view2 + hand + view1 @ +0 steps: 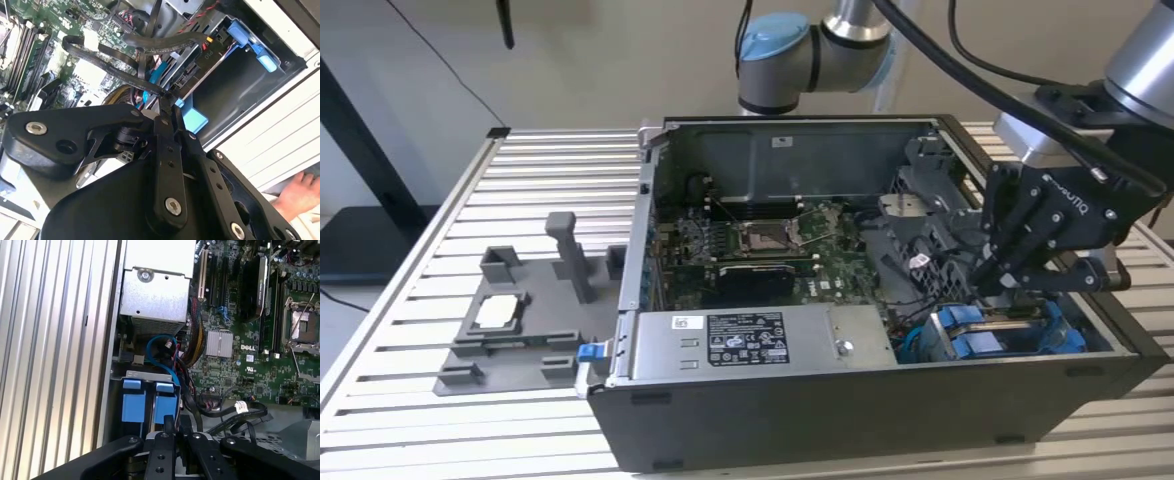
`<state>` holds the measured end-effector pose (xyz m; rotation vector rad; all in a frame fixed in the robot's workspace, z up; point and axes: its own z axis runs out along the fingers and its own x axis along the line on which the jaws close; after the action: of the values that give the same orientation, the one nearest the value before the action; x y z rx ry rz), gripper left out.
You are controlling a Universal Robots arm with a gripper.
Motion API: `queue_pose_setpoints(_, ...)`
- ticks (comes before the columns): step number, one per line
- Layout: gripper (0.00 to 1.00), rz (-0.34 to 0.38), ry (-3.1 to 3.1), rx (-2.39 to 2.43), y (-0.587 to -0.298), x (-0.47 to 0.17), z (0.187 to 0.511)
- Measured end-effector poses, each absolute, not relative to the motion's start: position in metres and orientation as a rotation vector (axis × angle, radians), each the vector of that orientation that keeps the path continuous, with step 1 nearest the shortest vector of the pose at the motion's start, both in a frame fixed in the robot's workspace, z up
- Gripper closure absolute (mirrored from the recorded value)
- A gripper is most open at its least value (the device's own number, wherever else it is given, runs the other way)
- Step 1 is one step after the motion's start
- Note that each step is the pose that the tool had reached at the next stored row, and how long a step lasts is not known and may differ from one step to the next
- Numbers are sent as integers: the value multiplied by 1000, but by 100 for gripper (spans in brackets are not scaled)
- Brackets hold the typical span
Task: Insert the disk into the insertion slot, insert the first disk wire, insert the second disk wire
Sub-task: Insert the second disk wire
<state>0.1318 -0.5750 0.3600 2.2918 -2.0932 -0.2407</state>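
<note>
Gripper (1001,283) pinched narrow on a black wire (150,86), down at the slot (1007,335), 4 o'clock corner of the case. Disk (145,402) looks seated there, blue tabs showing. Wiring appears underway; which wire, cannot tell.

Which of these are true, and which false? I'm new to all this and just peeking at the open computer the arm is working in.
1. The gripper is down inside the computer case, by the blue drive fittings. True.
2. The gripper carries the whole hard drive high above the case. False: its fingers are shut on a thin black cable low in the case.
3. A grey holder block lies on the slatted table, at the exterior view's left of the case. True.
4. The case's side cover is on. False: the green motherboard is exposed.
</note>
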Motion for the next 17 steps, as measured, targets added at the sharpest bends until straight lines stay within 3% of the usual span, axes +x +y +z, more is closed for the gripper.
queue_pose_setpoints(6, 84, -283, -2095, 2292, -576, 133, 359)
queue_pose_setpoints(17, 84, -286, -2114, 2276, -581, 141, 357)
